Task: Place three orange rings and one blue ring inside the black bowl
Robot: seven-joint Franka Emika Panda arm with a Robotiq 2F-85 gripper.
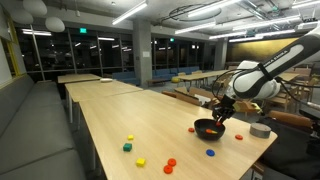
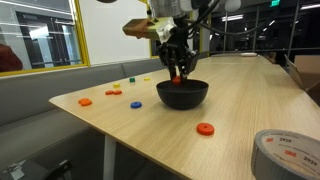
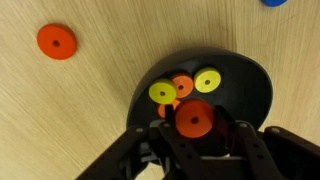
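My gripper (image 3: 195, 128) is letting go of an orange ring (image 3: 194, 118), flat just above the black bowl (image 3: 250, 95). Inside the bowl lie two yellow rings (image 3: 163, 93) and two more orange rings (image 3: 182, 86), partly covered by them. In both exterior views the gripper (image 1: 219, 113) (image 2: 178, 71) hangs over the bowl (image 1: 209, 130) (image 2: 183, 95). The blue ring (image 1: 210, 153) (image 2: 135, 104) lies on the table beside the bowl. Loose orange rings lie on the wood (image 3: 56, 41) (image 2: 205, 128) (image 1: 240, 138).
More orange rings (image 1: 170, 164) and yellow and green blocks (image 1: 128, 148) lie toward one end of the long wooden table (image 1: 110, 120). A roll of grey tape (image 2: 289, 156) sits near the table corner. A bench (image 1: 40, 120) runs along the table's side.
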